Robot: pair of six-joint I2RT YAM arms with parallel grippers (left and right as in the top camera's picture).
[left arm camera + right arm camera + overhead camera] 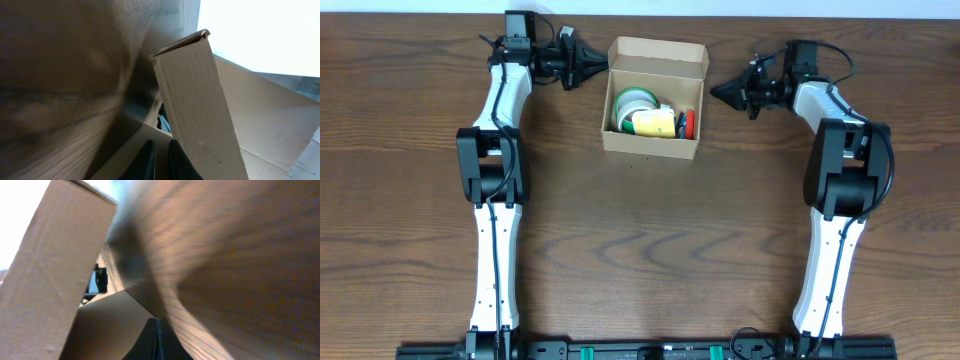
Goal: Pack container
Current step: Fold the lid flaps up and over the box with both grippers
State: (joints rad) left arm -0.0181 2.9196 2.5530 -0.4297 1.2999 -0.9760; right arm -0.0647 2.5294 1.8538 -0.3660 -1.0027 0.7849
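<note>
Overhead, the counter (pixel 640 250) is seen with the container (pixel 650 147) parked at the far middle, between the two arms. Its flap lid (pixel 658 55) is left standing open, so closing looks like what's left to be done. The left gripper (pixel 596 62) and right gripper (pixel 716 93) are pressed together, nothing held, one just beside each end. Packing seems mostly done: a tape roll (pixel 632 103) plus yellow and red bits are tucked inside

Matt tan cardboard container (pixel 654 141) on grained wood table (pixel 650 250)
</note>
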